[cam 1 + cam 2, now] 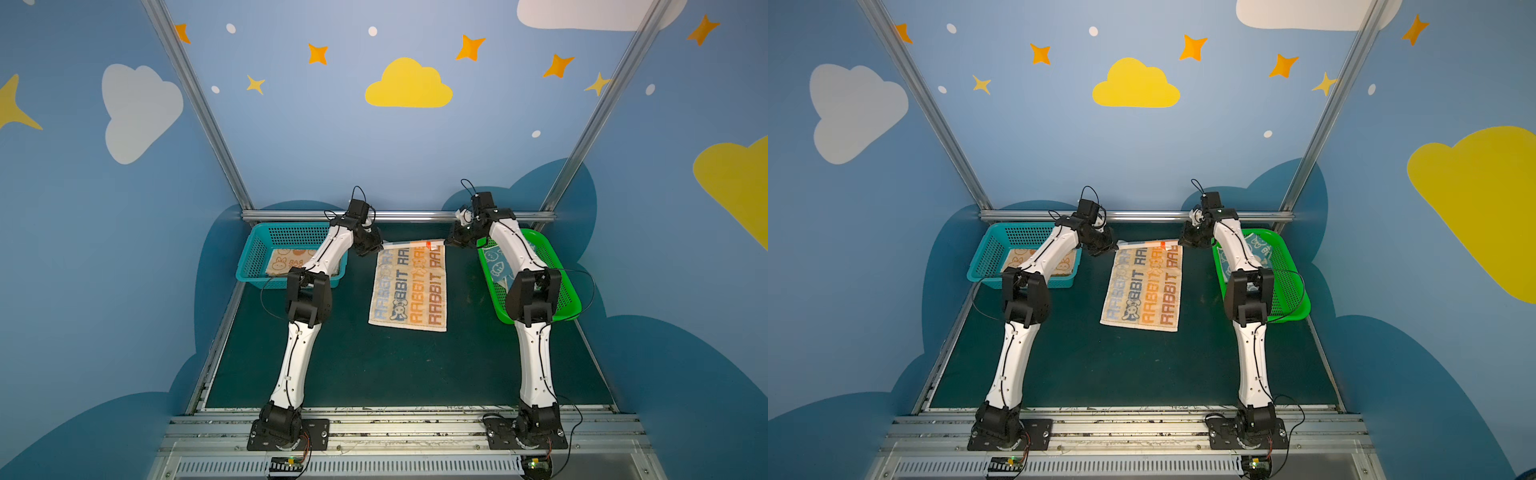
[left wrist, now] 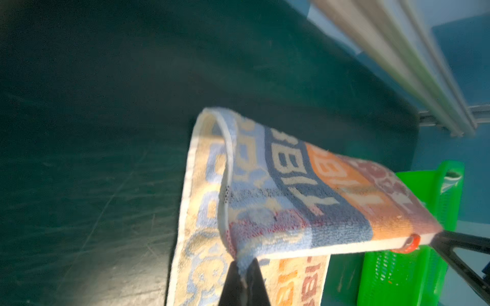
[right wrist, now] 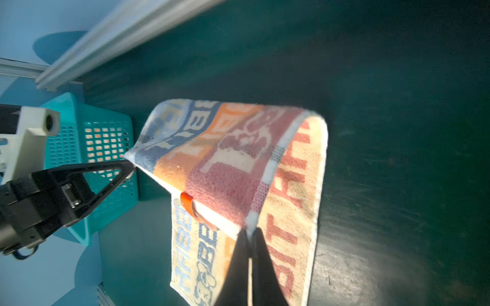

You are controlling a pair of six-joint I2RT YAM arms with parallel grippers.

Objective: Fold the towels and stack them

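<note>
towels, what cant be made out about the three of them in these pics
- Blue-cream terry towel in the green perforated plastic basket: whether folded is unclear; right arm covers much, both top views.
- Orange-cream terry towel in the teal perforated plastic basket: left arm hides part.
- Striped RABBIT terry towel: near end cut off by wrist-view edges.

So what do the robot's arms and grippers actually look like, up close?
Both the left arm and right arm have smooth white curved shells between chunky black joints. Thin black cables run along them and loop loose. Each sits on a black base plate. The left gripper and right gripper are black, with slim pointed fingers.
</note>
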